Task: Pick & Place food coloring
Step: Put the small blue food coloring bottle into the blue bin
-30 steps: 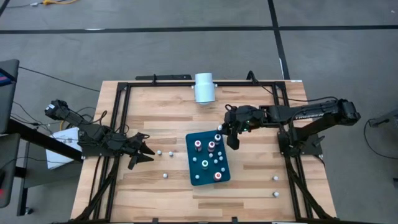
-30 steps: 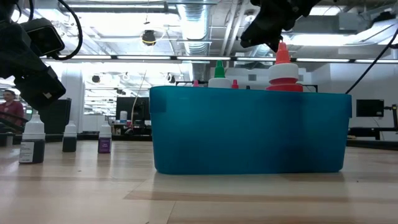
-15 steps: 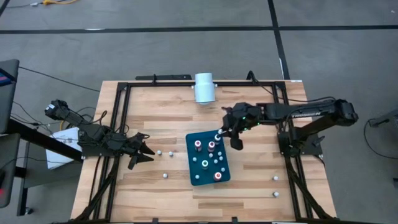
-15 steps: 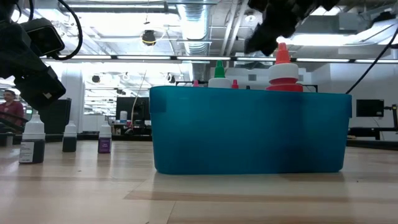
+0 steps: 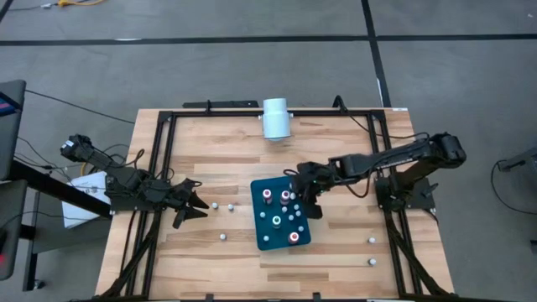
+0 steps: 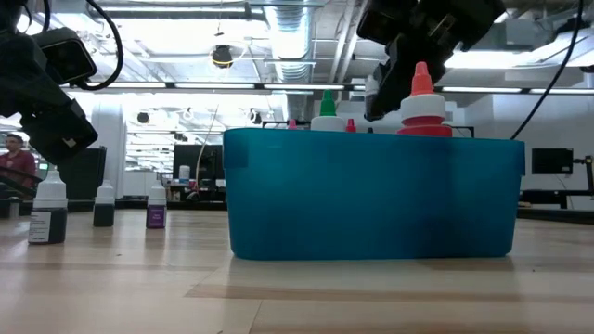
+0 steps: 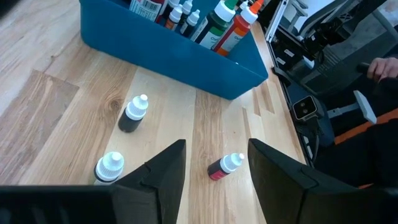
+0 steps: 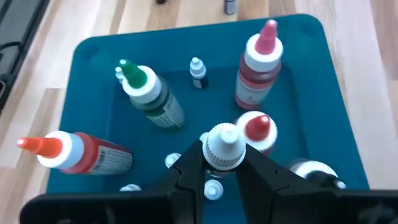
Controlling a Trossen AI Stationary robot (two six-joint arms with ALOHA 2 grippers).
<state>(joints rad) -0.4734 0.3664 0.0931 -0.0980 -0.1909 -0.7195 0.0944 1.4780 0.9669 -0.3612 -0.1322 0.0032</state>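
The teal tray [image 5: 265, 240] sits mid-table with several food coloring bottles standing in it, among them a green-topped [image 8: 144, 89] and red-topped ones [image 8: 260, 61]. My right gripper [image 5: 296, 188] hangs over the tray's far right part, shut on a small white-capped bottle [image 8: 224, 145]. In the low view it [image 6: 388, 85] shows above the tray's wall [image 6: 371, 195]. My left gripper [image 5: 195, 210] waits open at the table's left, low over the wood. Loose small bottles [image 5: 215, 205] [image 5: 223, 236] stand on their bases near it. My right gripper pinches the small bottle just under its white cap [image 8: 224, 155] between its two fingertips. The fingers slant down from the table's right side. The bottle hangs cap-up, lifted clear, over the bottles in the tray; its body is hidden by cap and fingers.
A white cylinder [image 5: 275, 117] lies at the far edge. Two more small bottles [image 5: 372, 240] [image 5: 372, 262] stand near the right front corner. Black frame rails [image 5: 164, 168] run along the table's sides. A person's hand [image 7: 382, 65] shows beyond the table.
My right gripper has sunk toward the tray and gone a little toward the table's near-left, tipping more steeply down and rolling, still shut on the small bottle.
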